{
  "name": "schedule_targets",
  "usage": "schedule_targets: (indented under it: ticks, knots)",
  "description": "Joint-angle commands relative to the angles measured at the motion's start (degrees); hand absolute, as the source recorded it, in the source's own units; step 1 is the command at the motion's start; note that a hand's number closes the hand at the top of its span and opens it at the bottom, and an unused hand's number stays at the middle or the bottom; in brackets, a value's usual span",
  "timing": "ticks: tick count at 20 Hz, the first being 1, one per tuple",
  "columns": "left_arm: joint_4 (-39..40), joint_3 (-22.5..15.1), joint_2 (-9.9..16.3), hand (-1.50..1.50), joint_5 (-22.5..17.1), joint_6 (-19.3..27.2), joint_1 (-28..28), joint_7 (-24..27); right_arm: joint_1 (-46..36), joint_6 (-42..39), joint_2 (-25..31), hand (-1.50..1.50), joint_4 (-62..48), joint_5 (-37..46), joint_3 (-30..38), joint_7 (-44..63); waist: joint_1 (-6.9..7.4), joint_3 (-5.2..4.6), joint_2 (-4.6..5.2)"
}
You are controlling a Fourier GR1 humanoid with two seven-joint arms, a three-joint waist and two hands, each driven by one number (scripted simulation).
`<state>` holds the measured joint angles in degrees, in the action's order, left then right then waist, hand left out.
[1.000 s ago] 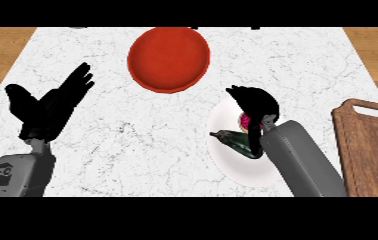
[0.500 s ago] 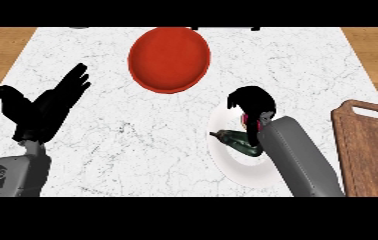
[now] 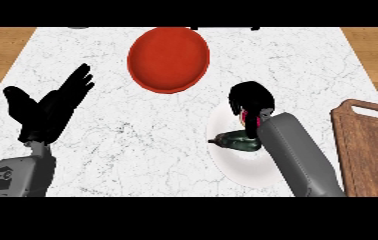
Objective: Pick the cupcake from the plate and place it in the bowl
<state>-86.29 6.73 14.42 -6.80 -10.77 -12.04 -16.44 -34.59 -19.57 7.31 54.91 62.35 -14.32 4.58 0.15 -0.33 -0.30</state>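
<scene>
The red bowl [image 3: 168, 59] sits at the far middle of the marble counter. To its near right lies a white plate [image 3: 240, 169], partly covered by my right forearm. My right hand [image 3: 251, 100] hangs over the plate's far edge, fingers curled down round the cupcake [image 3: 246, 116], of which only a pink sliver shows. A dark green piece [image 3: 236, 142] lies on the plate beside the wrist; I cannot tell whether it belongs to the cupcake. My left hand [image 3: 50, 109] rests open at the left, fingers up, away from both.
A wooden cutting board [image 3: 360, 149] lies along the right edge, close to my right forearm. The counter's far edge runs just behind the bowl, with wood showing at both far corners.
My right hand has drawn slightly nearer over the plate, its fingers curling tighter round the pink cupcake. The left hand has stayed about where it was.
</scene>
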Motion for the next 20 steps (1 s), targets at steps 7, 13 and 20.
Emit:
schedule_targets:
  ticks: [7,13,20]
  knots:
    - [-3.25,-0.48,-1.24,0.00,1.99,0.53,2.64,-0.26,2.49,-3.12,2.85,1.50,9.08,-0.17,2.21,-4.70,0.08,0.34,0.24]
    - [-1.83,-0.76,-0.65,0.00,0.75,-0.21,-2.88,-3.93,-7.09,7.96,14.32,1.50,-16.13,-2.26,11.99,-22.25,1.82,0.46,1.00]
    - [-1.11,-0.85,-2.28,0.00,2.08,1.90,-3.05,-4.63,-9.68,2.01,17.82,1.50,-8.90,-5.15,13.80,-26.88,-0.29,0.33,0.22]
